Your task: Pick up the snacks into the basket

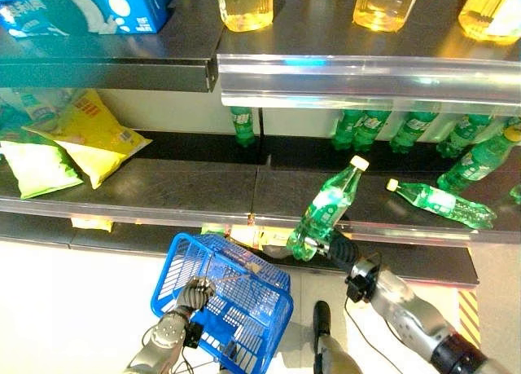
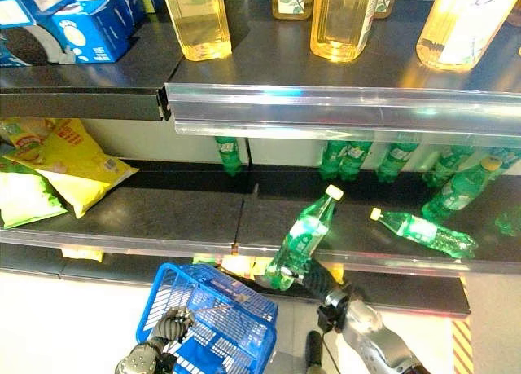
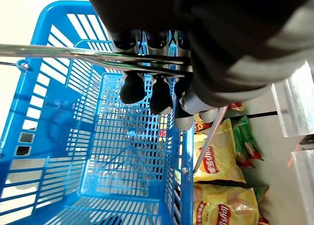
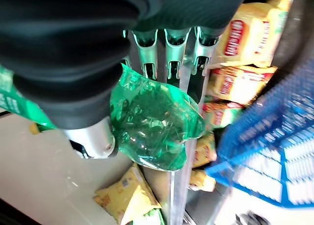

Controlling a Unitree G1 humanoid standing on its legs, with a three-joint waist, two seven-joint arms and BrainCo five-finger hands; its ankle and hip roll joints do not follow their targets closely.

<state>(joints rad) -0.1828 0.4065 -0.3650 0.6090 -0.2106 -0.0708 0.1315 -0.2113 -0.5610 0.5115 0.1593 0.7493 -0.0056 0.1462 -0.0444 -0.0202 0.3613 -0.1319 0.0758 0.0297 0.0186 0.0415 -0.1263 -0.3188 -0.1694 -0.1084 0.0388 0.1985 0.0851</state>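
My right hand (image 1: 340, 248) is shut on the base of a green plastic bottle (image 1: 327, 209), which tilts up in front of the middle shelf. In the right wrist view the fingers (image 4: 170, 52) and thumb curl round the bottle's base (image 4: 154, 122). My left hand (image 1: 195, 294) is shut on the metal handle (image 3: 98, 57) of a blue plastic basket (image 1: 174, 266), which hangs low in front of the shelves. Nothing shows on the basket's floor (image 3: 125, 161). Yellow snack bags (image 1: 96, 138) and a pale green bag (image 1: 37, 167) lie on the middle shelf at the left. More yellow bags (image 3: 215, 157) sit on the bottom shelf.
A green bottle (image 1: 444, 203) lies on the middle shelf at the right, and another (image 1: 480, 159) leans behind it. Oil bottles (image 1: 244, 3) and blue boxes (image 1: 89, 7) stand on the top shelf. Its clear rail (image 1: 366, 81) juts out above my right hand.
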